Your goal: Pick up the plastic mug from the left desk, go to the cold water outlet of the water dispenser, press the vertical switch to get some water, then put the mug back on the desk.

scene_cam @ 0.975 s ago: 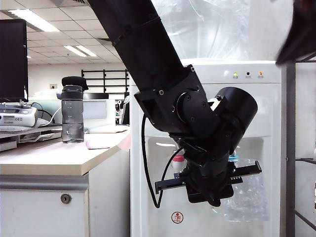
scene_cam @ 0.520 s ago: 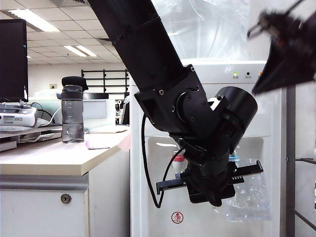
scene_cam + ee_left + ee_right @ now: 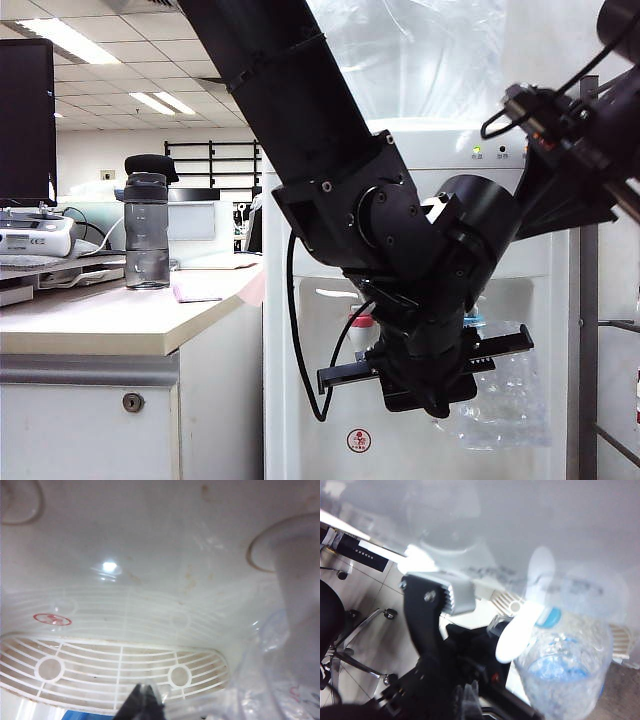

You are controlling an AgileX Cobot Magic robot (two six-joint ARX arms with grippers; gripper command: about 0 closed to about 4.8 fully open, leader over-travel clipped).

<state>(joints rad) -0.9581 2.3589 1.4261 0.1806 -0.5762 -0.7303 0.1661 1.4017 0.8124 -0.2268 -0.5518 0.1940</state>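
My left gripper (image 3: 145, 700) is shut on the thin clear handle of the plastic mug (image 3: 500, 392), holding it in the water dispenser (image 3: 330, 410) recess. The mug (image 3: 285, 680) hangs above the drip grille, its rim under the cold water outlet (image 3: 472, 322) with the blue collar. In the blurred right wrist view, the mug (image 3: 565, 680) sits below the blue collar (image 3: 551, 616) and a white lever (image 3: 517, 635). My right gripper (image 3: 467, 699) hovers above them, fingertips together, apart from the lever. Whether the mug holds water I cannot tell.
The left desk (image 3: 100, 320) stands left of the dispenser with a black-lidded bottle (image 3: 147, 225) and office gear on it. The red-collared tap (image 3: 361, 325) is left of the blue one. My right arm (image 3: 575, 160) hangs at the upper right, by a grey rack post (image 3: 588, 350).
My right arm has swung down from the top right corner to the front of the dispenser's light panel. The left arm and the mug have stayed where they were.
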